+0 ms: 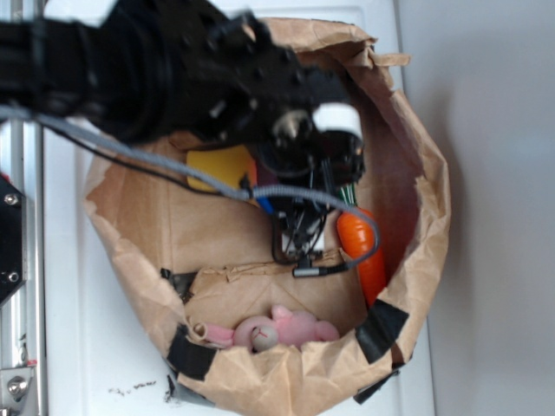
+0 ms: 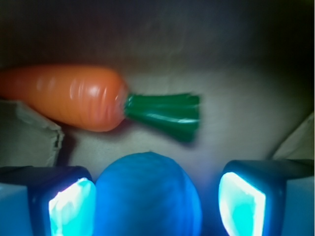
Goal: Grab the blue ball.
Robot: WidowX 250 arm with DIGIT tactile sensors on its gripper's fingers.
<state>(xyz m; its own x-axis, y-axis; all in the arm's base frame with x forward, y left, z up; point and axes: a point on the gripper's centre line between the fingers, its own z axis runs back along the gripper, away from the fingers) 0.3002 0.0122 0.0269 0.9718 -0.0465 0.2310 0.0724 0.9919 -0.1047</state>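
Nearest the wrist camera, the blue ball [image 2: 147, 194] was seen between the two fingers [image 2: 71, 209] of the gripper [image 2: 152, 204], which was spread; the left finger lay just beside the ball, and a clear gap was left on the right. Beyond the ball, a toy carrot [image 2: 64, 103] was laid on its side on the paper floor. From the exterior view, the gripper [image 1: 303, 234] was lowered inside a brown paper bag [image 1: 425, 191] on the white table [image 1: 61, 364]. A yellow wedge [image 1: 217, 165] and a pink plush toy [image 1: 273, 329] were also held in the bag.
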